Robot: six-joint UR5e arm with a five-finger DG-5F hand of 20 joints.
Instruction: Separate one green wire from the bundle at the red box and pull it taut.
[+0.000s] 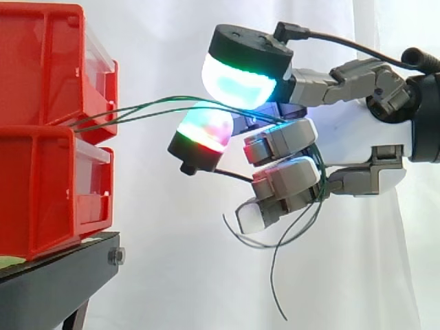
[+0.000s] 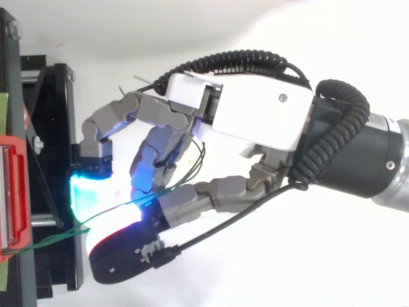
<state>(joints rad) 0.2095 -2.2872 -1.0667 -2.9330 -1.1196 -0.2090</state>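
Several thin green wires (image 1: 130,108) leave the gap between the two stacked red boxes (image 1: 41,130) and arch rightward to my hand (image 1: 350,141). My hand's fingers are curled round the wires. One glowing fingertip (image 1: 240,75) sits above the wires and another fingertip (image 1: 206,129) just below them. Past the curled fingers the wires' loose ends (image 1: 275,275) hang down in slack loops. From above, a green wire (image 2: 102,214) runs slightly bowed from the red box (image 2: 13,192) to my hand (image 2: 255,115).
The red boxes rest on a black stand (image 1: 55,282) at the left, whose frame (image 2: 51,160) lies just left of my fingertips in the top view. A white curtain hangs behind, with free room below and to the right of the hand.
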